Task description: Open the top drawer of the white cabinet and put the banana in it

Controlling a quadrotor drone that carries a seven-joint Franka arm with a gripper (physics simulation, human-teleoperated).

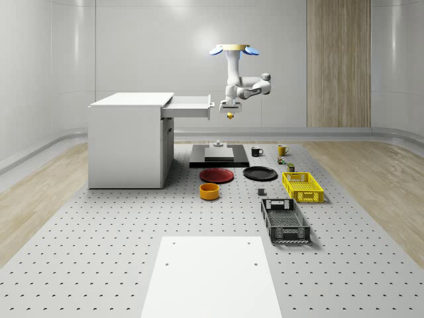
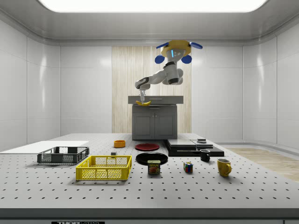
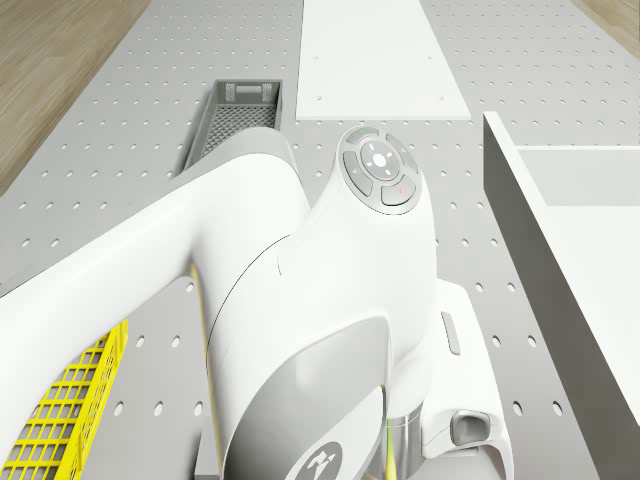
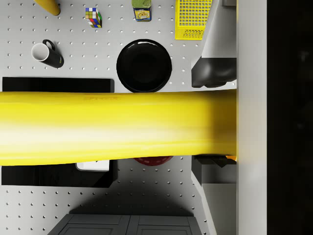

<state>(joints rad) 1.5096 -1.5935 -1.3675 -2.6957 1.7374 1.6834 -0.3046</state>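
**A:** Where is the banana?

**B:** The banana (image 2: 143,103) hangs in the air in the gripper (image 1: 230,109), upper centre of the whole-scene view. In the wrist view it is a broad yellow bar across the middle of the frame, with a finger (image 4: 211,71) closed against it on each side. The gripper is clamped on the fruit.

**A:** And the drawer?

**B:** The top drawer (image 1: 191,106) of the white cabinet (image 1: 126,142) is pulled out toward the whole-scene view's right. The banana sits just beyond the drawer's front edge, a little below its level, not inside it.

**A:** Position of the drone?

**B:** The drone (image 1: 234,50) hovers above the table (image 1: 99,252), over the black platform (image 1: 219,157), to the right of the cabinet. The arm (image 3: 300,300) reaches down and bends back toward the drawer.

**A:** What lies below?

**B:** On the table: a red plate (image 1: 217,175), a black plate (image 1: 260,173), an orange bowl (image 1: 209,191), a yellow basket (image 1: 302,186), a dark grey crate (image 1: 284,221), a black mug (image 1: 256,152) and a yellow mug (image 1: 282,150). In the lower centre of the side view stand a tin (image 2: 153,167) and a colour cube (image 2: 188,167). A white panel (image 1: 211,277) lies at the near end.
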